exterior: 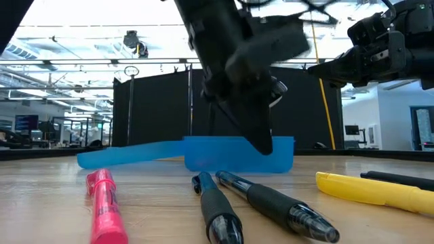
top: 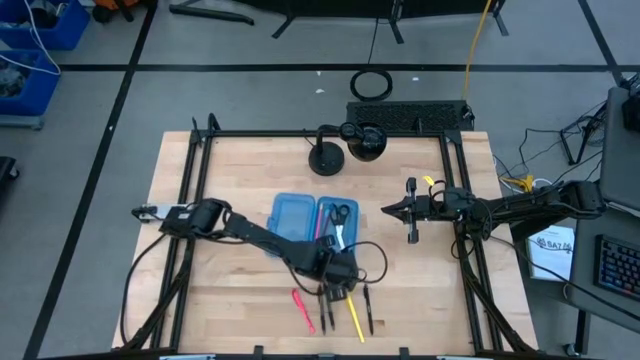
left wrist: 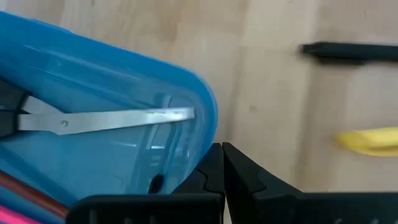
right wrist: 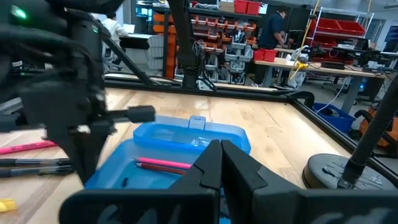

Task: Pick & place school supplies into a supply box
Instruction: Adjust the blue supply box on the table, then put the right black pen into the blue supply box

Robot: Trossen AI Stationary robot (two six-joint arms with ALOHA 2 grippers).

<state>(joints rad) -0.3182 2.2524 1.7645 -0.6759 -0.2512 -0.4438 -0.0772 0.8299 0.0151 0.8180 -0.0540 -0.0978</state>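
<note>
The supply box lies open mid-table: a translucent blue case with two halves side by side. Its right half holds silver scissors and a pink pen. On the wood nearer the front edge lie a pink marker, two black pens, a yellow marker and another black pen. My left gripper is shut and empty. It hangs tilted downward just off the box's near right corner, above the table. My right gripper waits shut at the table's right, pointing level toward the box.
A black desk lamp with a round base sits at the far side of the table. Black frame rails run along the table's left and right edges. Bare wood lies left of the box. Blue crates stand on the floor far left.
</note>
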